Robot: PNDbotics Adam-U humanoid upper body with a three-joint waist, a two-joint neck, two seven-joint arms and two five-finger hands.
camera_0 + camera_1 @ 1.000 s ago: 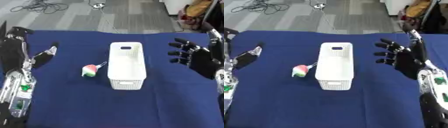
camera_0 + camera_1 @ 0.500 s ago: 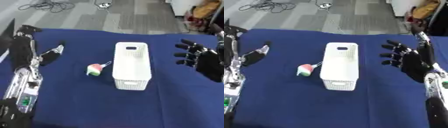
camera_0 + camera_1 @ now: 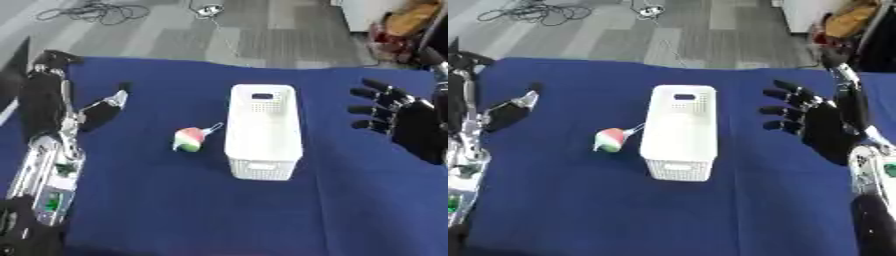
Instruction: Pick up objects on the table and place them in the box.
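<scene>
Right robot hand (image 3: pixel 826 131) spread, empty

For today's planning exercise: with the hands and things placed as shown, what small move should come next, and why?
Probably bring the left hand toward the toy. The small red, green and white toy lies on the blue table just left of the white box, not yet held. Both hands are open and apart from it; the right hand is beyond the box.
</scene>
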